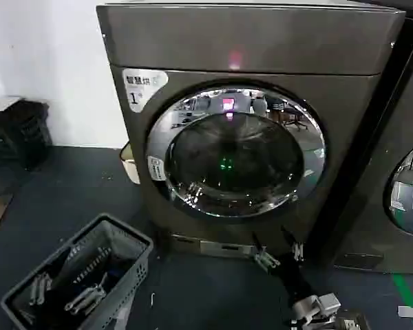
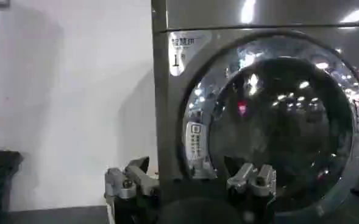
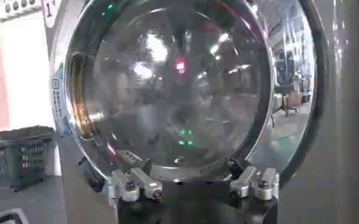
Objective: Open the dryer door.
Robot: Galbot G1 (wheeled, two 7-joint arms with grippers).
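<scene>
The dryer point(image 1: 193, 48) is a bronze-grey machine with a white "1" sticker point(image 1: 139, 86) and a pink light. The dryer door point(image 1: 235, 151) is a round porthole with a chrome ring around dark glass, and it sits shut against the front. My right gripper point(image 1: 274, 242) is low in front of the machine, just below the door's lower right rim, open with nothing between its fingers. In the right wrist view the right gripper point(image 3: 191, 173) faces the dryer door point(image 3: 173, 85) from close by. My left gripper point(image 2: 188, 173) is open and faces the door's point(image 2: 283, 122) left side from farther back.
A grey plastic basket point(image 1: 82, 275) stands on the dark floor at the lower left. A blacker machine point(image 1: 406, 185) adjoins the dryer on the right. A dark bin point(image 1: 17, 130) stands by the white wall at the left.
</scene>
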